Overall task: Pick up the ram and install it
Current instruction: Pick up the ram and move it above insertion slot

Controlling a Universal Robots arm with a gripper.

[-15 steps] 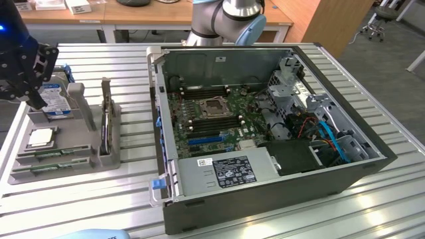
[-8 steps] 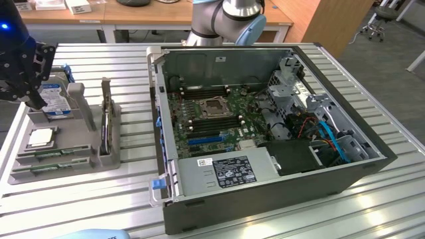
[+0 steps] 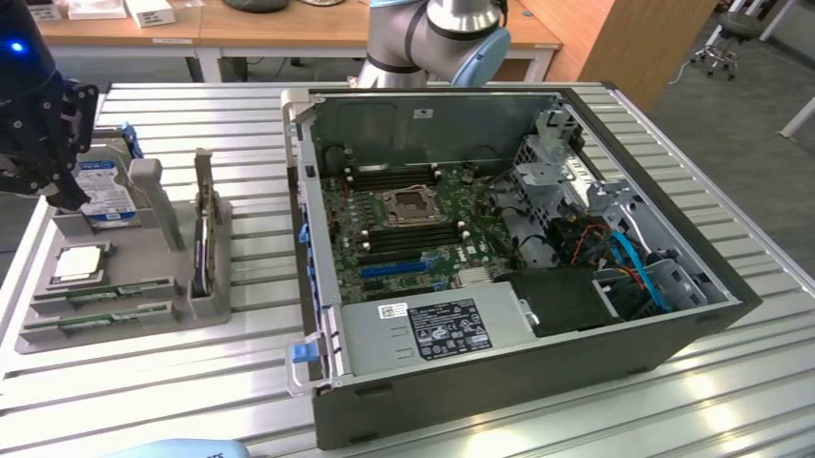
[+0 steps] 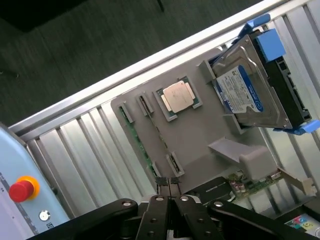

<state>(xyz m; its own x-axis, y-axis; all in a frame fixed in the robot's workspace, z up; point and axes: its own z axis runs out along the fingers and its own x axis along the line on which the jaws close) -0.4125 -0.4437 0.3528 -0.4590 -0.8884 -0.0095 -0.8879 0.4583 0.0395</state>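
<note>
A ribbed metal tabletop (image 3: 726, 382) catches bright, even light. Beyond the tabletop stand wooden desks (image 3: 305, 29) on grey legs and a tall wooden panel (image 3: 624, 43). Past the tabletop's far corner, a wheeled stool (image 3: 736, 24) rests on dark grey floor (image 3: 764, 95).

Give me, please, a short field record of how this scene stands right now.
hand: shut, holding nothing, over the grey holder
ram: lying in its slot on the holder, not yet picked up
processor: in its recess on the holder
hard drive: standing at the holder's end
computer case: open, motherboard exposed
</note>
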